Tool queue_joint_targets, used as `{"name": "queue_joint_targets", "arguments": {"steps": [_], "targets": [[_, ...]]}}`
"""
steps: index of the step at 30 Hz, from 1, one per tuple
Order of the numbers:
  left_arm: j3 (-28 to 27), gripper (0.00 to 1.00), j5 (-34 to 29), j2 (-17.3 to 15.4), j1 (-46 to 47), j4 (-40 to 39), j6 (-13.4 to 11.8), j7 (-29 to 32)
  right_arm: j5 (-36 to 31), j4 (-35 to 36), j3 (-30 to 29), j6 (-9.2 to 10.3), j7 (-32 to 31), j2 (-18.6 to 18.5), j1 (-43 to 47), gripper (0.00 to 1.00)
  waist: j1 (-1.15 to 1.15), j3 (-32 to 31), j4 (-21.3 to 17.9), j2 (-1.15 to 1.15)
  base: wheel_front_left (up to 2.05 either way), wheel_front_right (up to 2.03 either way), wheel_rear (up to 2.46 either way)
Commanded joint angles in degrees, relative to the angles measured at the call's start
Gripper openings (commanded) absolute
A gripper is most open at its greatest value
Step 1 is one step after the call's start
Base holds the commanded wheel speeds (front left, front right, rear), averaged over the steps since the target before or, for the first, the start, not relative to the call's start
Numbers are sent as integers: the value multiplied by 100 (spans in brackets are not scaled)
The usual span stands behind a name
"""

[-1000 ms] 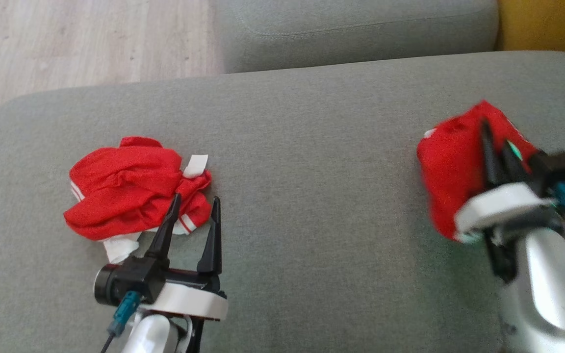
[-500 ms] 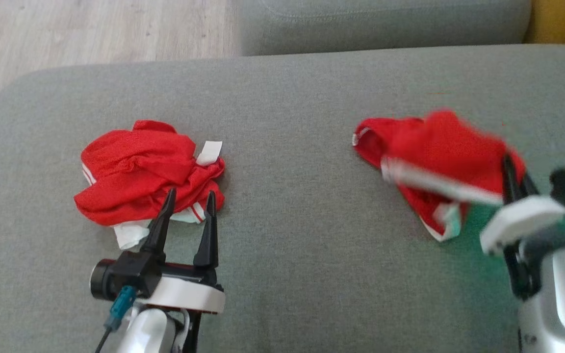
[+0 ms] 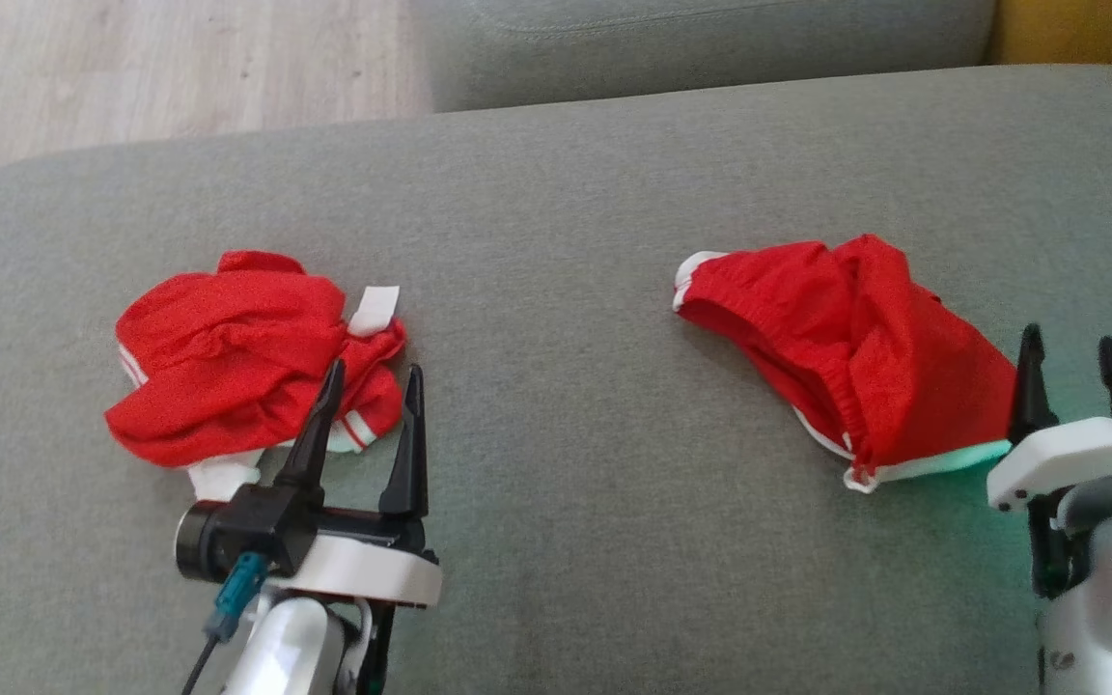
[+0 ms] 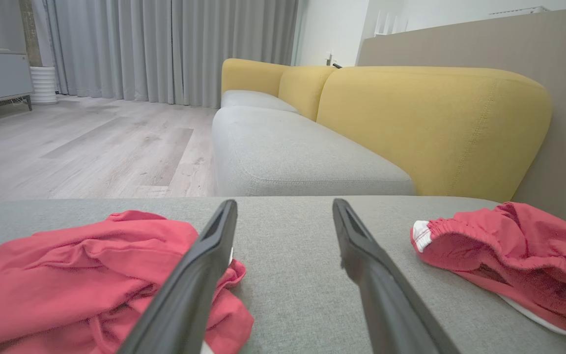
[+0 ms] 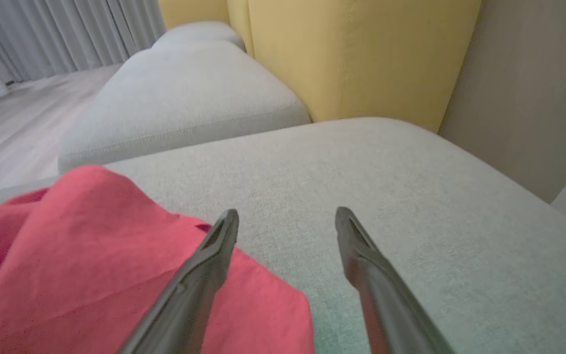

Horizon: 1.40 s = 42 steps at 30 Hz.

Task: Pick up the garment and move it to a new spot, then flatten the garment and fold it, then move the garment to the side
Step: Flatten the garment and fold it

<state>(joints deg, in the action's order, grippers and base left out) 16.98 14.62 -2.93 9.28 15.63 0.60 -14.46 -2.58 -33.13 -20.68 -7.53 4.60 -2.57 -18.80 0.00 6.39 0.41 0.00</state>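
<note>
Red garment (image 3: 846, 347) is being supported by the right part of the grey cushion (image 3: 566, 193), just beside the right gripper (image 3: 1070, 338), whose jaws are being held spread and empty. The left gripper (image 3: 375, 368), likewise spread, is being held at the edge of a crumpled red garment (image 3: 228, 357).

A home living room. A sofa (image 4: 435, 123) with grey seats and yellow backs stands on pale wood flooring (image 4: 91, 147). Long grey curtains (image 4: 165, 49) hang behind.
</note>
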Motion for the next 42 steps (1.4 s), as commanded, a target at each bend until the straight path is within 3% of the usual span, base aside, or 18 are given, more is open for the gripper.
{"name": "queue_joint_targets", "arguments": {"steps": [1,4,5,11,25,35,42], "targets": [[-194,100,-33,5,224,-166,32,-53,43,186,159,4,172,-31,-161,100,0,-48,-70,0,0,0,0],[-213,100,-22,5,209,-176,24,-53,177,399,469,4,551,-31,-66,100,0,-107,-166,0,0,0,0],[-220,100,-12,5,194,-184,20,-53,348,617,817,4,722,-31,81,100,0,-139,-220,0,0,0,0],[-205,100,28,5,131,-208,-6,-53,780,1323,1441,4,916,-31,778,100,0,-202,-332,0,0,0,0],[-115,100,71,5,134,-199,-3,-53,1049,1848,1876,4,979,-31,1223,100,0,-256,-313,0,0,0,0],[-77,100,87,5,167,-176,-7,-54,1106,2045,2626,4,282,-31,1304,100,0,-160,-71,0,0,0,0],[-5,100,122,5,183,-147,-11,-54,484,1891,2418,4,-176,-31,1327,100,0,-113,78,0,0,0,0]]}}
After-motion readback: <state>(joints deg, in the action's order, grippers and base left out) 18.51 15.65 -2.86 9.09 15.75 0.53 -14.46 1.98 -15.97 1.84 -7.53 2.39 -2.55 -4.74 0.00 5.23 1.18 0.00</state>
